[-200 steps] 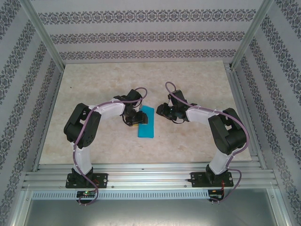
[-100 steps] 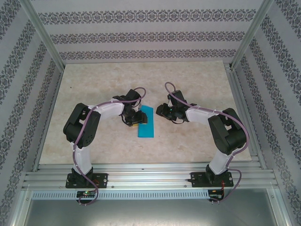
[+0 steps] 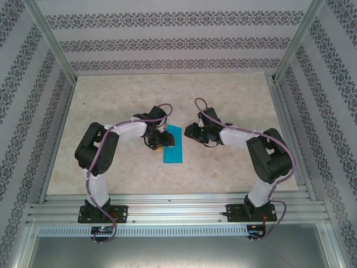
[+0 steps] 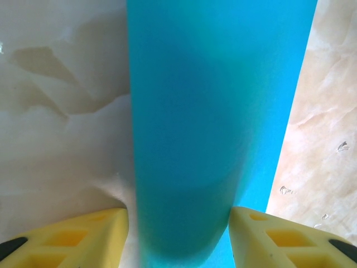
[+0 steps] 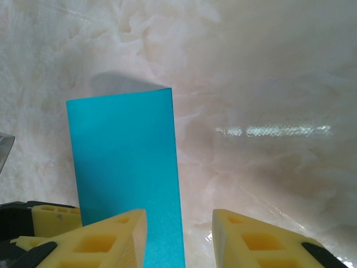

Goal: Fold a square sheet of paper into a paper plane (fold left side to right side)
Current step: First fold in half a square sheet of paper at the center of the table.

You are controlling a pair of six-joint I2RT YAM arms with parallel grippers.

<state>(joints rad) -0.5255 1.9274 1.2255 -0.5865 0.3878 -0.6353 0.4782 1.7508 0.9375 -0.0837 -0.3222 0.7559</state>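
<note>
The cyan-blue sheet of paper point(image 3: 174, 149) lies mid-table as a narrow upright rectangle, doubled over on itself. My left gripper point(image 3: 162, 139) sits at its left edge, low over the table. In the left wrist view the paper point(image 4: 212, 111) bulges up as a rounded fold between the yellow fingers point(image 4: 72, 240) of the left gripper point(image 4: 178, 248), which is open. My right gripper point(image 3: 191, 133) hovers just right of the sheet's far end, open. In the right wrist view the paper point(image 5: 122, 162) lies flat, its right edge running between the jaws of the right gripper point(image 5: 179, 240).
The marble-patterned tabletop point(image 3: 234, 100) is bare around the paper. Aluminium frame rails point(image 3: 178, 204) run along the near edge, with patterned walls on the other three sides.
The right gripper has edged slightly left toward the paper. The left arm and the sheet look unchanged.
</note>
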